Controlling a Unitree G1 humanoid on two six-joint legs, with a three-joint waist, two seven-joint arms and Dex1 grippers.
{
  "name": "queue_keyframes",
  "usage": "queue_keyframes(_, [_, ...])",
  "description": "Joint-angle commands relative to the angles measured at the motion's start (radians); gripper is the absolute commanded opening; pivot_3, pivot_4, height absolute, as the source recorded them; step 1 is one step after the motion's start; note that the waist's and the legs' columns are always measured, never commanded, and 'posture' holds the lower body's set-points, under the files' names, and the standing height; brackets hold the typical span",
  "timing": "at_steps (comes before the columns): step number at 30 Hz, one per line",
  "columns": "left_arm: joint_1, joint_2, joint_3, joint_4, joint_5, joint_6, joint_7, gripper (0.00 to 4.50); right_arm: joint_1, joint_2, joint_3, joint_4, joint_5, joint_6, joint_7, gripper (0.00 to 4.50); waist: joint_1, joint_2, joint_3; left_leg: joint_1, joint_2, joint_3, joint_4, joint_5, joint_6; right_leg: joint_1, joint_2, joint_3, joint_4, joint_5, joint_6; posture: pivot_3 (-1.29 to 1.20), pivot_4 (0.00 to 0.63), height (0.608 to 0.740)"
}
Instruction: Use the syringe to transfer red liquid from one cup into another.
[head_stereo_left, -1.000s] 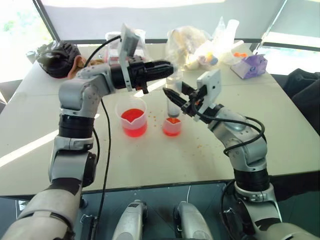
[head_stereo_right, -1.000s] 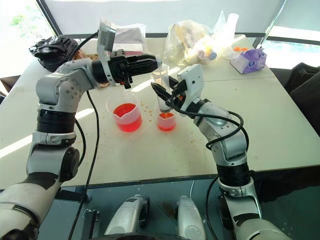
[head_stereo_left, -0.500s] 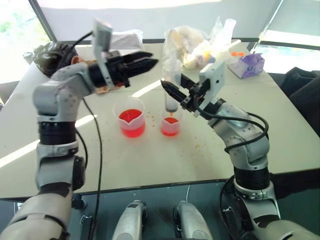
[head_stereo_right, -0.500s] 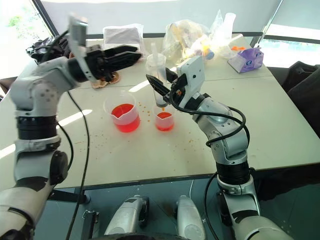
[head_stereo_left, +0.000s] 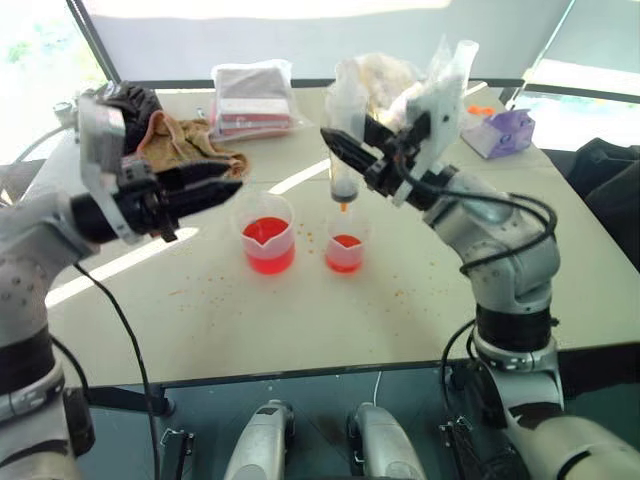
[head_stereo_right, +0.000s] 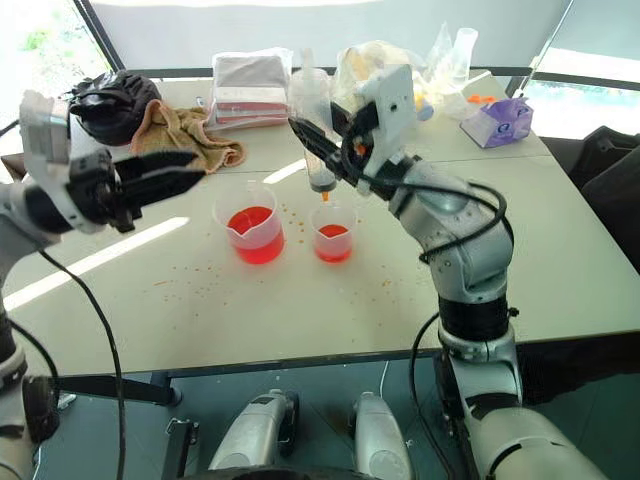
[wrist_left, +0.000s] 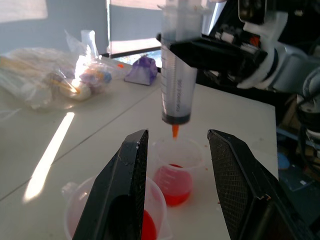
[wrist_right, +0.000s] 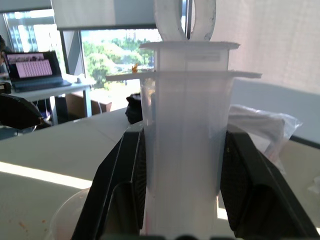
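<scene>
Both cups are sitting mid-tabletop (head_stereo_left: 300, 330), far from its edges. My right claw (head_stereo_left: 350, 160) is gripping the syringe (head_stereo_left: 344, 140) above the smaller cup (head_stereo_left: 345, 250); my left claw (head_stereo_left: 215, 190), open, is hovering at 9 o'clock of the beaker (head_stereo_left: 268, 240).

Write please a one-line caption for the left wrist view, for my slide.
Right gripper holds the syringe upright above the smaller cup, seen between open left fingers.

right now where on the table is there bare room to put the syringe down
Free: the near strip of the table in front of the beaker and smaller cup, and the patch right of the smaller cup, short of the purple tissue box. Crowded: the far edge, with the brown cloth, wrapped packet and plastic bags.
</scene>
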Motion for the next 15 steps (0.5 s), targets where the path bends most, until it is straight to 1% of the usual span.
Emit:
queue_keyframes(1, [0.037,-0.01,0.016,-0.071,-0.027,-0.031,0.052,2.01,-0.138,-0.066,-0.068,0.086,0.017,0.206,-0.064,1.39,0.003,0.0,0.0,0.0,0.0,0.0,0.0,0.0,0.0,0.0,0.0,0.0,0.0,0.0,0.0,0.0,0.15,0.736])
queue_keyframes(5, [0.082,-0.029,0.004,-0.094,-0.04,-0.043,0.095,2.01,-0.305,-0.107,-0.141,0.293,-0.001,0.373,-0.146,1.39,0.002,0.0,0.0,0.0,-0.001,0.001,0.0,0.0,0.0,0.001,-0.001,0.0,-0.001,0.0,0.0,0.0,0.15,0.736])
queue_keyframes(7, [0.108,-0.025,-0.012,-0.1,-0.029,-0.034,0.129,2.01,-0.374,-0.155,-0.114,0.388,-0.023,0.479,-0.142,1.39,0.0,0.0,0.0,0.0,-0.001,0.001,-0.001,0.0,0.0,0.0,-0.002,0.0,-0.001,0.0,0.0,0.0,0.15,0.736])
queue_keyframes(9, [0.128,-0.03,-0.017,-0.107,-0.04,-0.034,0.152,2.01,-0.413,-0.193,-0.062,0.459,-0.053,0.544,-0.134,1.39,0.0,0.0,0.0,0.0,-0.001,0.002,-0.002,0.0,0.001,0.0,-0.002,0.0,-0.002,-0.001,-0.001,0.0,0.15,0.736])
queue_keyframes(11, [0.149,-0.028,-0.018,-0.121,-0.056,-0.039,0.153,2.01,-0.447,-0.207,-0.031,0.54,-0.07,0.628,-0.129,1.39,-0.001,0.0,0.0,0.0,-0.001,0.002,-0.002,-0.001,0.001,-0.001,-0.002,0.0,-0.002,-0.001,-0.002,0.0,0.15,0.736])
queue_keyframes(15, [0.176,-0.023,-0.016,-0.144,-0.086,-0.042,0.164,2.01,-0.444,-0.217,0.07,0.632,-0.113,0.663,-0.091,1.39,-0.005,0.0,0.0,0.0,-0.001,0.003,-0.002,-0.001,0.002,-0.001,-0.002,0.0,-0.002,-0.001,-0.002,0.0,0.15,0.736])
